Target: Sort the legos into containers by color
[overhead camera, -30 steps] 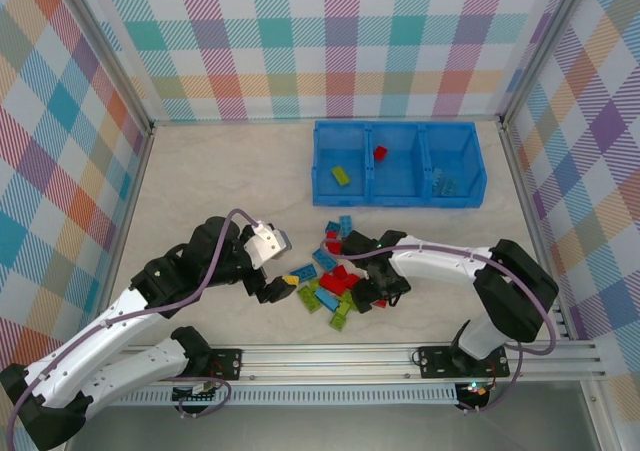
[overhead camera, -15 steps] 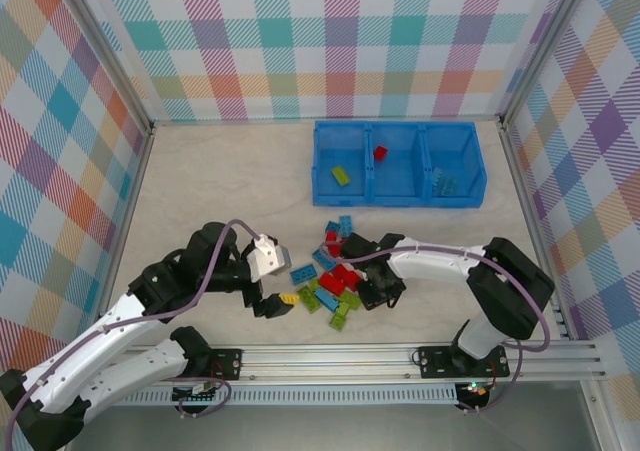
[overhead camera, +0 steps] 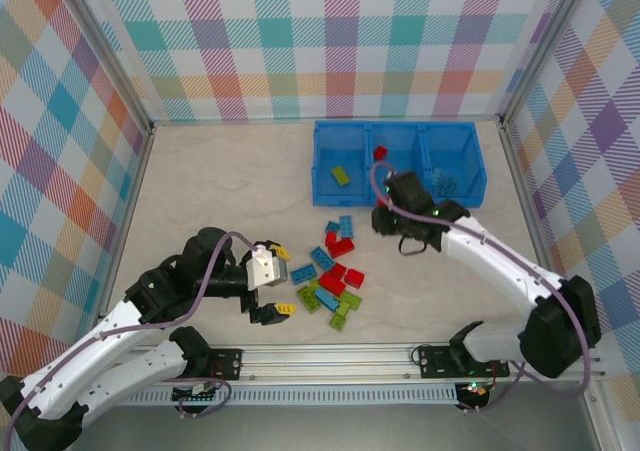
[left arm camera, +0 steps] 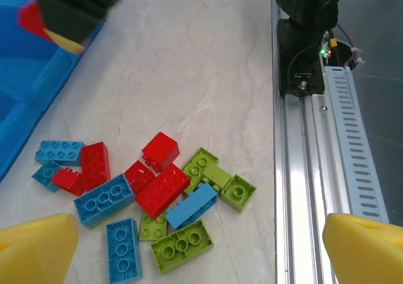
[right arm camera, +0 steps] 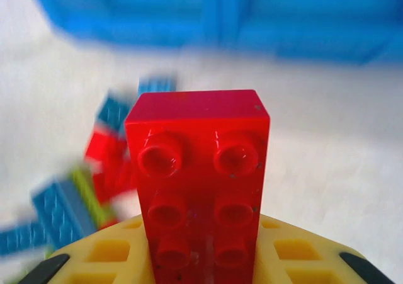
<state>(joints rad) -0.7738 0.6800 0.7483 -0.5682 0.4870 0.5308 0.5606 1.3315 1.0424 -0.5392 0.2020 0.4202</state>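
Red lego (right arm camera: 198,177) upright inside right tool (overhead camera: 382,217)

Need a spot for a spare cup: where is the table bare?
Crowded: the heap of red, blue and lime plastic bricks in front of the translucent blue three-compartment plastic bin. Bare: the pale marbled tabletop left of that bin up to the checked wall, and the strip right of the heap.

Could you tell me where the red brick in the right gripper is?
In the top view, the right gripper holds the red brick just in front of the blue bin, at its middle compartment.
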